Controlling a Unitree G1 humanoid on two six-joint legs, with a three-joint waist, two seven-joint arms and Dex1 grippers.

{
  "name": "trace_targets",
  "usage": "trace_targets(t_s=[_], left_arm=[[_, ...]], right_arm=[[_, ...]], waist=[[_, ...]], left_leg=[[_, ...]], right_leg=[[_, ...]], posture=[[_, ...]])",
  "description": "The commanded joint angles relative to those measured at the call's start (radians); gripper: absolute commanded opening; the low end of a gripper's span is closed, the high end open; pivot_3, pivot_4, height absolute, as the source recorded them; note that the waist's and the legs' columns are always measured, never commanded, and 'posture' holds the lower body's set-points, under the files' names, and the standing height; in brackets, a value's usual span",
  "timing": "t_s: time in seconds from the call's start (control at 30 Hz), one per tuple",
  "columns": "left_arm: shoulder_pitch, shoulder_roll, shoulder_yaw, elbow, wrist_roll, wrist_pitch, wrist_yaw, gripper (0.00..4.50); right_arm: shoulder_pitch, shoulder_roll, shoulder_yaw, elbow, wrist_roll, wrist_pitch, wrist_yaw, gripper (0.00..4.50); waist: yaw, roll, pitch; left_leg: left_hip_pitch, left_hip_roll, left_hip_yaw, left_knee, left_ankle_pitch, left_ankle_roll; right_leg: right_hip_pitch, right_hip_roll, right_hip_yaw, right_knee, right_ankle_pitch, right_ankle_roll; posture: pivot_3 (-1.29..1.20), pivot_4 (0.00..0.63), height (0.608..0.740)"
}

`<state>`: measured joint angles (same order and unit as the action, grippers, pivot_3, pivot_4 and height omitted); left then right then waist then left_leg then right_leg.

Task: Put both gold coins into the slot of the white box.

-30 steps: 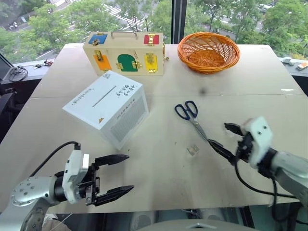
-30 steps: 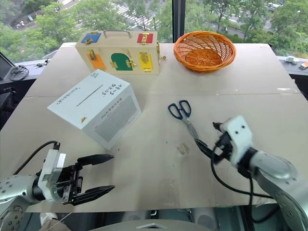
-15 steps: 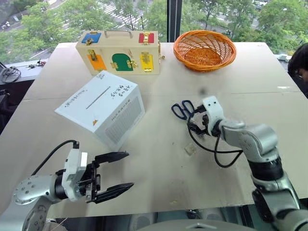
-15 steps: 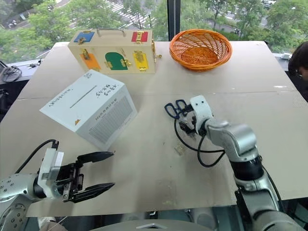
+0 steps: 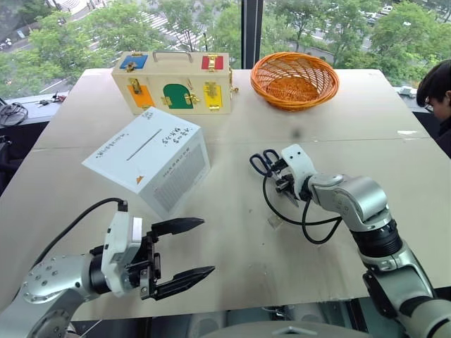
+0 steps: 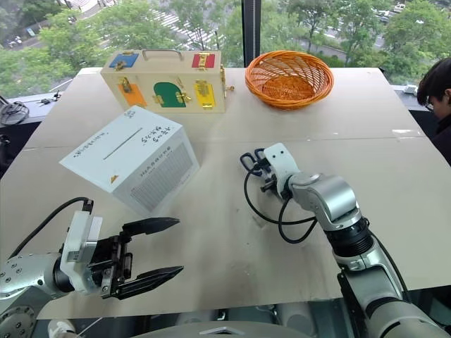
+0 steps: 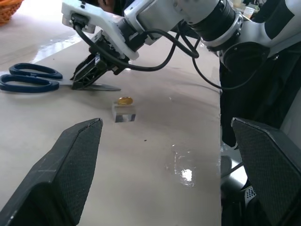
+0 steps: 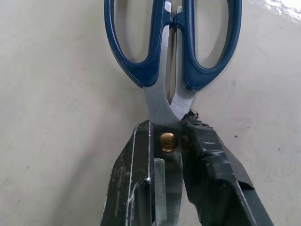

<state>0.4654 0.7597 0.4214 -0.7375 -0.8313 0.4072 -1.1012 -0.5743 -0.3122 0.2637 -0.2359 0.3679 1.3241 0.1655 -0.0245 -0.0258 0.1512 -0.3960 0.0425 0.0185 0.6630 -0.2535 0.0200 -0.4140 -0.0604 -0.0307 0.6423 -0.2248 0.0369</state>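
Trees fill the window beyond the desk (image 5: 232,239). Right pincer (image 8: 175,141) clamps the scissors (image 8: 171,52) at the pivot; left pincer (image 5: 184,248) gapes. One coin (image 7: 124,100) tops a clear square (image 7: 123,113) nearby; box (image 5: 149,159) sits left.

- white box (image 5: 151,158): white, black text, orange triangle, grey stripes
- scissors (image 5: 266,163): dark blue loops
- basket (image 5: 294,78): orange wicker
- gold coin (image 7: 124,100): shiny gold

Left gripper (image 5: 180,248) hangs wide open, fingers pointing toward 3 o'clock. Right gripper (image 5: 287,184) reaches out toward 11 o'clock, fingers pinched close together.
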Motion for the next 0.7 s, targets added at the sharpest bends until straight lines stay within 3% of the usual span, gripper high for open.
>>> trace_targets(t_s=[0.03, 0.1, 0.17, 0.37, 0.5, 0.6, 0.7], left_arm=[[-0.016, 0.019, 0.020, -0.087, -0.063, 0.023, 0.055, 4.50], [-0.056, 0.026, 0.001, -0.091, -0.077, 0.037, 0.086, 4.50], [-0.080, 0.030, -0.010, -0.096, -0.087, 0.048, 0.110, 4.50], [-0.112, 0.028, -0.050, -0.126, -0.108, 0.059, 0.147, 4.50], [-0.117, 0.038, -0.055, -0.129, -0.127, 0.062, 0.137, 4.50], [-0.118, 0.050, -0.053, -0.125, -0.132, 0.056, 0.117, 4.50], [-0.126, 0.058, -0.055, -0.127, -0.144, 0.057, 0.109, 4.50]], right_arm=[[0.061, -0.084, -0.082, -0.125, 0.055, -0.050, 0.116, 0.32], [0.079, -0.141, -0.206, -0.272, 0.120, -0.024, 0.168, 0.32], [0.099, -0.184, -0.327, -0.394, 0.187, 0.030, 0.204, 0.32], [0.206, -0.378, -0.740, -0.668, 0.371, 0.278, 0.350, 0.32], [0.423, -0.547, -0.981, -0.724, 0.450, 0.290, 0.420, 0.32], [0.744, -0.640, -1.149, -0.719, 0.367, 0.290, 0.449, 0.31], [0.906, -0.612, -1.097, -0.600, 0.228, 0.164, 0.373, 0.31]], waist=[[0.012, 0.001, 0.001], [0.017, 0.003, 0.006], [0.021, 0.013, 0.012], [0.023, 0.012, 0.013], [0.034, 0.013, 0.013], [0.045, 0.012, 0.013], [0.043, 0.009, 0.011]], left_leg=[[-0.002, -0.001, 0.000, 0.000, 0.000, 0.000], [-0.003, -0.001, 0.000, 0.001, 0.000, 0.000], [-0.008, -0.003, 0.001, 0.002, 0.000, 0.000], [-0.016, -0.004, 0.002, 0.002, 0.000, 0.000], [-0.018, -0.004, 0.001, 0.000, 0.000, 0.000], [-0.017, -0.004, 0.002, 0.001, 0.000, 0.000], [-0.018, -0.005, 0.002, 0.004, 0.000, 0.000]], right_leg=[[0.000, -0.001, 0.000, -0.001, 0.000, 0.000], [0.000, -0.003, 0.000, -0.002, 0.000, 0.000], [-0.003, -0.004, 0.002, -0.002, 0.000, 0.001], [-0.009, -0.001, -0.001, -0.002, 0.003, 0.002], [-0.009, -0.001, -0.003, -0.005, 0.001, -0.001], [-0.009, -0.001, -0.002, -0.006, -0.001, 0.003], [-0.007, -0.001, -0.001, -0.006, -0.002, 0.004]], posture=[[0.00, 0.150, 0.740], [0.00, 0.150, 0.740], [0.00, 0.150, 0.740], [0.00, 0.150, 0.740], [0.00, 0.150, 0.740], [0.00, 0.150, 0.740], [0.00, 0.150, 0.740]])
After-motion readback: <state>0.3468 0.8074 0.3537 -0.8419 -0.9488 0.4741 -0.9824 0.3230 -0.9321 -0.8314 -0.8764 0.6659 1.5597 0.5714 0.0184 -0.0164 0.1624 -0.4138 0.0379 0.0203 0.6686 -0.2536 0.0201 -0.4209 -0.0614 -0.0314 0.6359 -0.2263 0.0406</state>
